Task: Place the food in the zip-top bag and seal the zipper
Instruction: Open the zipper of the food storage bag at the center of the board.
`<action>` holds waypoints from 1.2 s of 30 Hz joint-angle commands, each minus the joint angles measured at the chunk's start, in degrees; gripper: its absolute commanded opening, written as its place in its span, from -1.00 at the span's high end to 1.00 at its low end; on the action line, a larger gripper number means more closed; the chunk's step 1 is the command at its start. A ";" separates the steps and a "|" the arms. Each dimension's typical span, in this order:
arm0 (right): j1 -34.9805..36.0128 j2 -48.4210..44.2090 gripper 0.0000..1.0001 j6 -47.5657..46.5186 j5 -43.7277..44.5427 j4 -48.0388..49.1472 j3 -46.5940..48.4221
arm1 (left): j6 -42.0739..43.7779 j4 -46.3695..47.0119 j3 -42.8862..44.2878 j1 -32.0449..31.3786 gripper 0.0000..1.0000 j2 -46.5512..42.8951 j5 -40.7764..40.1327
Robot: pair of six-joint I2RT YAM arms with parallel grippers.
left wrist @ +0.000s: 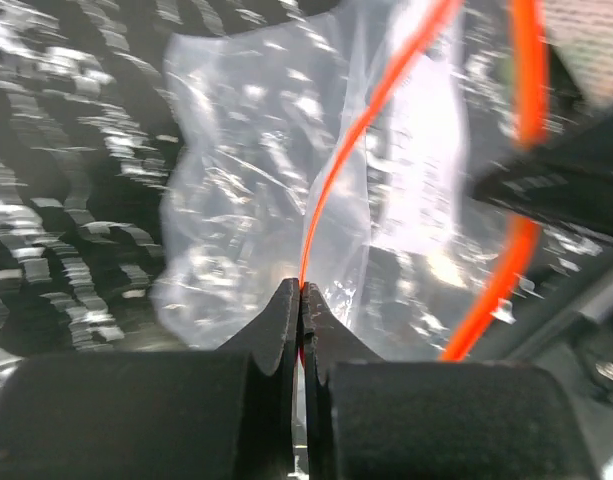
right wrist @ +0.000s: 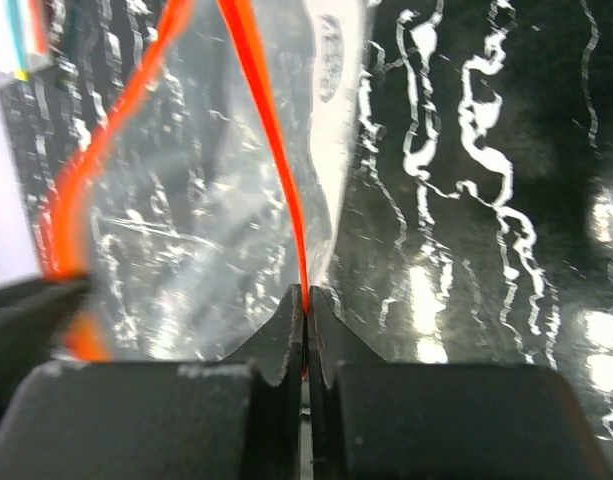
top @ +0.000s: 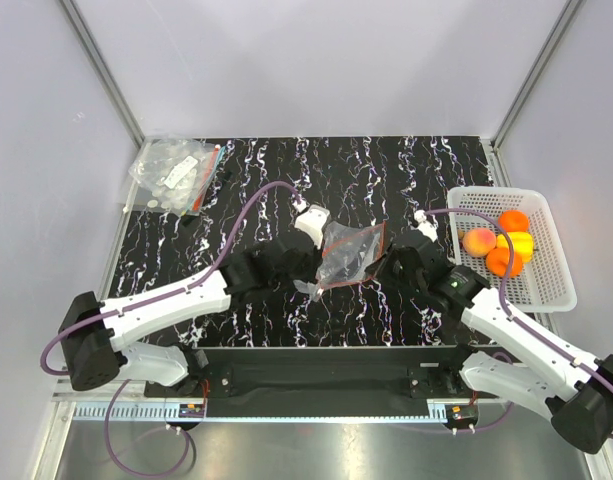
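Here left pincer [left wrist: 302, 292] and right pincer [right wrist: 306, 292] each clench the zipper [left wrist: 358, 135], food [top: 501, 250] apart in the basket [top: 548, 282].

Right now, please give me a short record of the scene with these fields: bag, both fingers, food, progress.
bag: zip-top bag, clear, no fruit inside, held between the two arms
left fingers: shut on its red strip
right fingers: shut on the red strip
food: four toy fruits in the white basket, at the right
progress: nothing bagged yet
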 commanded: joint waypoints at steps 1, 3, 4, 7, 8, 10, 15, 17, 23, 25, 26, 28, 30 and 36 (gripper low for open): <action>0.47 -0.76 1.00 -2.55 2.18 -1.55 -0.75 | 4.08 -3.59 5.73 -1.84 0.95 0.38 -12.22; 0.38 -0.58 1.00 -3.60 2.00 -1.29 -0.31 | 5.57 -3.95 7.40 -3.15 0.82 1.34 -12.32; 0.47 -0.49 1.00 -4.13 1.30 -0.50 -0.13 | 6.10 -3.95 7.84 -3.60 0.75 1.61 -11.97; 0.38 -0.05 1.00 -5.54 0.07 1.17 0.66 | 7.77 -2.20 9.51 -5.00 0.22 2.66 -9.52; 0.38 0.30 1.00 -5.81 -0.11 1.44 1.01 | 8.13 -2.02 10.04 -5.09 0.11 3.01 -8.72; 0.38 0.74 1.00 -6.42 -0.29 1.53 1.98 | 9.36 -2.36 12.58 -5.18 0.00 5.12 -6.34; 0.38 0.92 1.00 -6.95 0.15 1.53 3.21 | 10.15 -5.79 17.16 -5.18 -0.08 10.31 -3.62; 0.29 0.30 1.00 -6.78 0.59 1.61 3.21 | 9.89 -4.92 16.91 -5.18 -0.15 9.79 -2.21; 0.38 -1.63 1.00 -6.78 -0.29 4.69 1.80 | 7.61 -2.72 14.18 -5.18 -0.35 6.01 3.85; 0.38 -1.64 1.00 -6.78 -0.29 4.78 1.98 | 6.29 -2.54 13.30 -5.18 -0.36 4.87 4.91; 0.47 -1.46 1.00 -6.69 -0.37 4.78 2.07 | 5.85 -2.37 12.78 -5.18 -0.38 3.38 5.17; 0.38 -0.93 1.00 -6.86 -0.38 4.52 2.50 | 5.06 -1.84 11.72 -5.18 -0.42 1.97 5.97; 0.47 -0.76 1.00 -6.69 -0.64 4.51 2.68 | 4.88 -2.36 12.59 -5.27 -0.44 1.70 7.02; 0.38 -0.58 1.00 -5.99 -1.08 5.39 2.86 | 5.23 -5.27 14.79 -6.32 -0.43 4.95 5.97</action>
